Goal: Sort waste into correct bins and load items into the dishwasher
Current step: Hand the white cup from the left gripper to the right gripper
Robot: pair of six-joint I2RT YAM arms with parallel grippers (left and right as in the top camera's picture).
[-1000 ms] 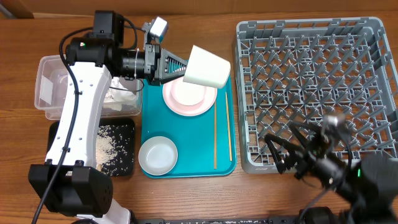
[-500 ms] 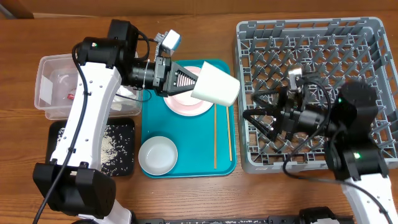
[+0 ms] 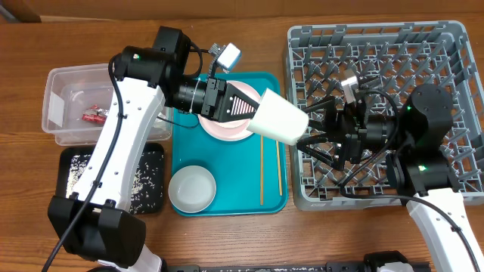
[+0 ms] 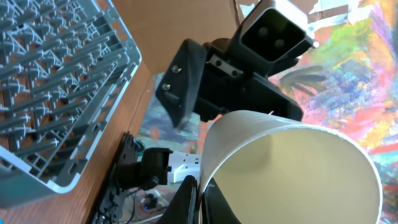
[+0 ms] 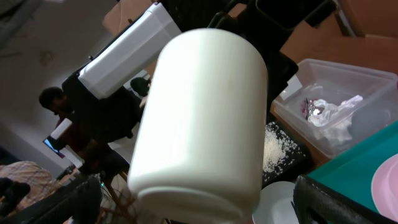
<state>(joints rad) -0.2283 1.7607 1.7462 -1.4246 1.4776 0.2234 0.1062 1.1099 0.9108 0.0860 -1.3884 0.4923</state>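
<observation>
The left tool (image 3: 255,112), clamped on the white cup (image 3: 281,121), now holds it further right, at the wide-open right tool (image 3: 310,130) by the grey rack (image 3: 378,45), so a handover looks due.

The pale pink plate (image 3: 223,130) is mostly hidden beneath the left gripper (image 3: 255,107) and the white cup (image 3: 281,121) it holds; in the left wrist view the cup's mouth runs off the bottom edge beside that gripper
</observation>
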